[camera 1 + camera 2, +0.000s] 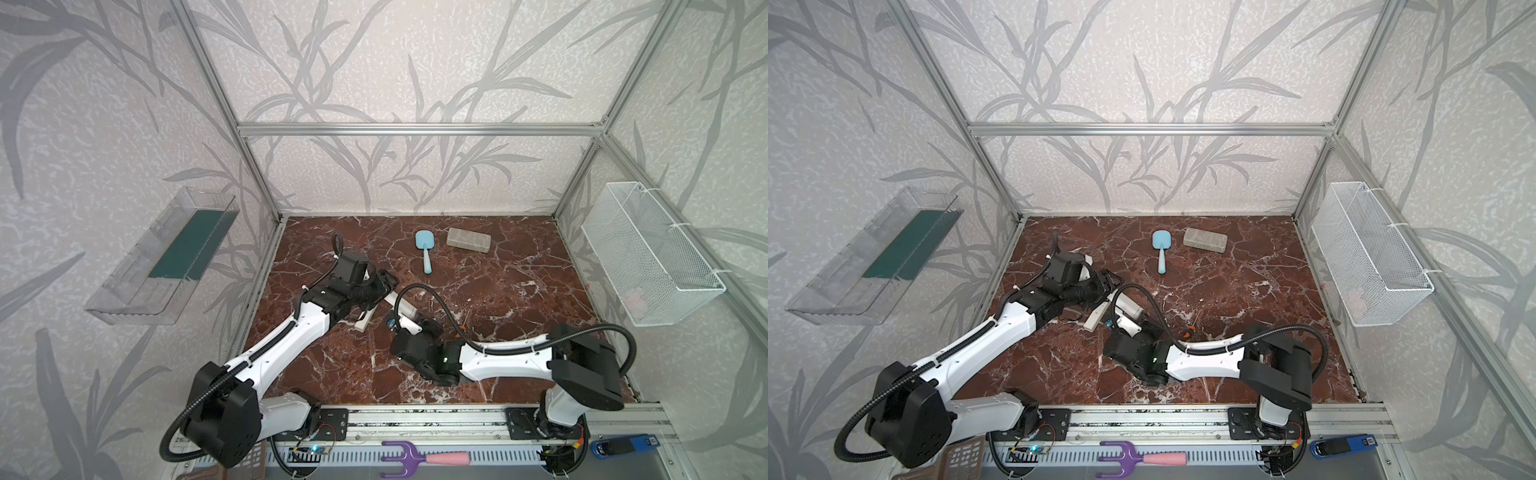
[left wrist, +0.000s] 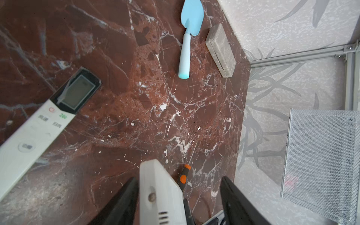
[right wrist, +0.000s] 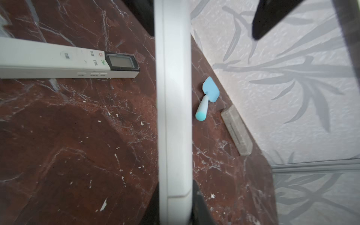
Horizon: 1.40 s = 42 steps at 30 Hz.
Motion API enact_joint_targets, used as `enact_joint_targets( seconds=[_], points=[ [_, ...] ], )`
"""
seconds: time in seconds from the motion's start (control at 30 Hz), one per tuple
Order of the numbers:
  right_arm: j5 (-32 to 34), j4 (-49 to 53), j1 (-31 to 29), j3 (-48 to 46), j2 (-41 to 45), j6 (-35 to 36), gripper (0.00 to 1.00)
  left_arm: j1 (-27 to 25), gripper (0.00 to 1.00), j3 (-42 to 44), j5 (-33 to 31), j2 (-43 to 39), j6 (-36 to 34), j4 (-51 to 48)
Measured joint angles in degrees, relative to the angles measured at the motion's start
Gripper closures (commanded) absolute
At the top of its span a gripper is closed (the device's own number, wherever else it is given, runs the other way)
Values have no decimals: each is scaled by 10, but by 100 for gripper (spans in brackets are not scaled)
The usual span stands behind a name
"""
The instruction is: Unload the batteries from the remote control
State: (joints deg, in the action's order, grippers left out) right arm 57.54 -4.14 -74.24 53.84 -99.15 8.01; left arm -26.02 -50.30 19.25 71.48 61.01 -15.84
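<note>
My right gripper (image 3: 175, 206) is shut on one end of a plain white remote control (image 3: 174, 116) and holds it off the table. In both top views that remote (image 1: 402, 306) spans the gap between the two grippers. My left gripper (image 2: 179, 198) is open around the remote's far end (image 2: 161, 194). The remote lies against one black finger (image 2: 124, 200), and a wide gap separates it from the other finger (image 2: 239, 200). A second white remote with a grey screen (image 2: 44, 118) lies flat on the table. The batteries are hidden.
An orange-and-black screwdriver (image 2: 183, 178) lies on the marble beside the right arm. At the back are a blue trowel (image 1: 424, 249) and a grey case (image 1: 468, 240). A wire basket (image 1: 648, 253) hangs on the right wall, a clear shelf (image 1: 166, 257) on the left.
</note>
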Motion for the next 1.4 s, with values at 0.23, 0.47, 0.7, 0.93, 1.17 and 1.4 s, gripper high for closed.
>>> enact_joint_targets(
  seconds=[0.23,0.47,0.7,0.93,1.17,1.4],
  points=[
    [80,-109,-36,9,-49,116,94,3,53,45,5,-11,71,-4],
    [101,-160,-54,7,-49,154,75,14,91,76,26,-34,111,38],
    [78,-123,-61,8,-15,113,22,22,100,101,27,-68,127,75],
    [-64,7,-33,32,75,-20,16,44,100,113,-11,-101,90,90],
    [-193,62,23,8,184,-159,17,71,100,131,-7,-90,29,131],
    [-358,70,147,-41,290,-341,20,82,100,156,67,-47,8,266]
  ],
)
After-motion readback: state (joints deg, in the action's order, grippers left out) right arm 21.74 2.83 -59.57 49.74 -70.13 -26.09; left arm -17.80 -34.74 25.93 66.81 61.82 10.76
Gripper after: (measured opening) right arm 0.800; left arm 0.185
